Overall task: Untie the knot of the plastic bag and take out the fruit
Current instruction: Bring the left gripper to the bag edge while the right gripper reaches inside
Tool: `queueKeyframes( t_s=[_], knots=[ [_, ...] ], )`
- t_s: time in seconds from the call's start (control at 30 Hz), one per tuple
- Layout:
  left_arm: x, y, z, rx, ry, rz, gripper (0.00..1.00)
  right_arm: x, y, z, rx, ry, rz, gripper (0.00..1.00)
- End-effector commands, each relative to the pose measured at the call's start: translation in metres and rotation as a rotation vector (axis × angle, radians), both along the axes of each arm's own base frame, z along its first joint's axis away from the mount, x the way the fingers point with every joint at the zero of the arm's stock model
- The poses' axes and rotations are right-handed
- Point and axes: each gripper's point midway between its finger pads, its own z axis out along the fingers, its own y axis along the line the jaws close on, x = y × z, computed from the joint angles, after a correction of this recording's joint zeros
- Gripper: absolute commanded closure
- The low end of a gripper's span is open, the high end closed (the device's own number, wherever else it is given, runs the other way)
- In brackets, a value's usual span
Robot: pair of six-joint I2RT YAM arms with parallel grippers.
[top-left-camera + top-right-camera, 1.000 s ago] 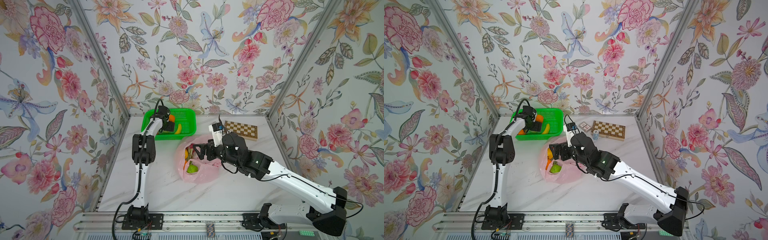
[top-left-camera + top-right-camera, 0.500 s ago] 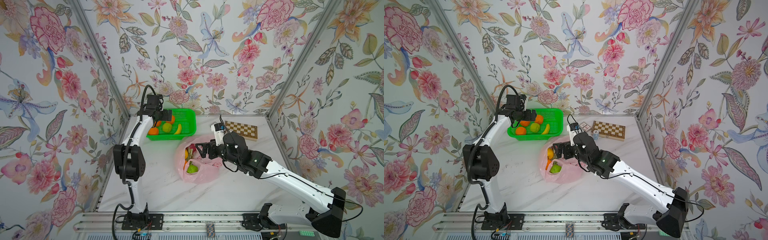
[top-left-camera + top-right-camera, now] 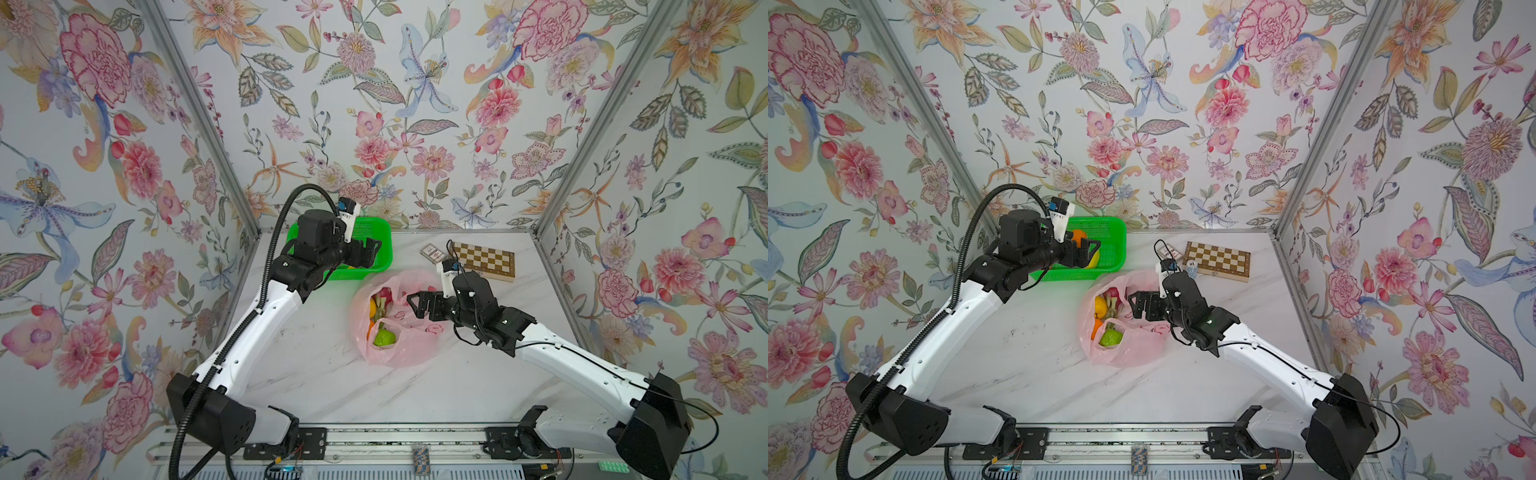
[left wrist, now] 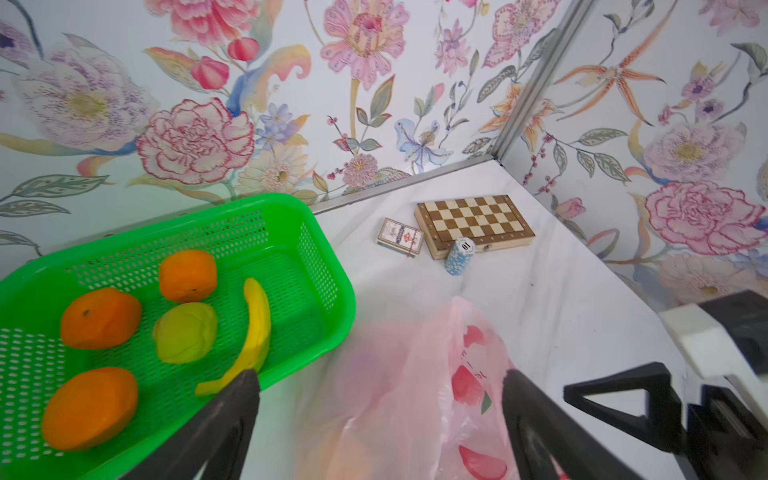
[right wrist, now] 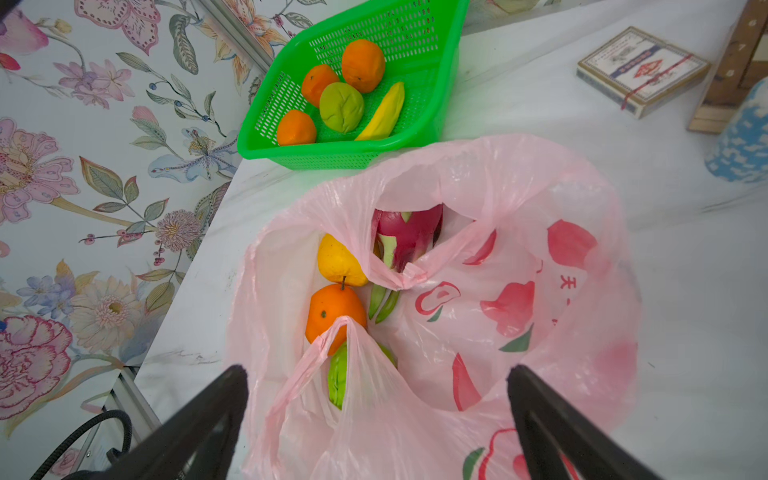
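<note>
The pink plastic bag (image 5: pixel 582 199) lies on the white marble table (image 3: pixel 316 374) with its mouth gaping. Its two handles (image 5: pixel 399 274) lie loose and apart, not tied together. Inside it are a magenta dragon fruit (image 5: pixel 409 232), a yellow fruit (image 5: pixel 336 259), an orange (image 5: pixel 332 309) and, partly under one handle, a green fruit (image 5: pixel 337 380).

The right gripper (image 5: pixel 376 370) hangs just above the bag's mouth with its jaws spread wide and nothing between them. Its fingers are clear of the film.

Just beyond the bag, toward the back wall, stands a green perforated basket (image 5: pixel 332 160). It holds three oranges (image 5: pixel 363 64), a green round fruit (image 5: pixel 341 106) and a banana (image 5: pixel 384 112). The left gripper (image 4: pixel 378 378) hovers above the basket's side nearest the bag, its jaws also wide and empty.

Also beyond the bag, toward the right arm's side, lies a wooden chessboard (image 4: pixel 473 220) with a card box (image 4: pixel 400 237) just beside it. A stack of blue poker chips (image 4: pixel 460 255) stands between the board and the bag.
</note>
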Motion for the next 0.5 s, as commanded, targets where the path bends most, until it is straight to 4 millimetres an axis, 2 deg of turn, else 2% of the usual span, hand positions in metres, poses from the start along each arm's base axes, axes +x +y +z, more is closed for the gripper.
queueKeyframes(
  t_s=[0.0,0.1,0.2,0.3,0.47],
  knots=[
    [-0.020,-0.011,-0.053,0.114,0.123,-0.051,0.06,-0.003,0.007,-0.003,0.063,0.020,0.029,0.05],
    [-0.039,-0.019,-0.092,0.190,0.217,-0.111,0.05,-0.006,0.012,-0.016,0.061,0.052,0.056,0.10],
    [-0.050,-0.024,-0.120,0.212,0.281,-0.141,0.04,-0.009,0.019,-0.029,0.071,0.085,0.082,0.19],
    [-0.051,-0.025,-0.138,0.221,0.314,-0.135,0.05,-0.017,0.026,-0.054,0.066,0.146,0.119,0.28],
    [-0.046,-0.020,-0.161,0.257,0.337,-0.098,0.12,-0.044,0.037,-0.102,-0.010,0.250,0.205,0.37]
  ],
)
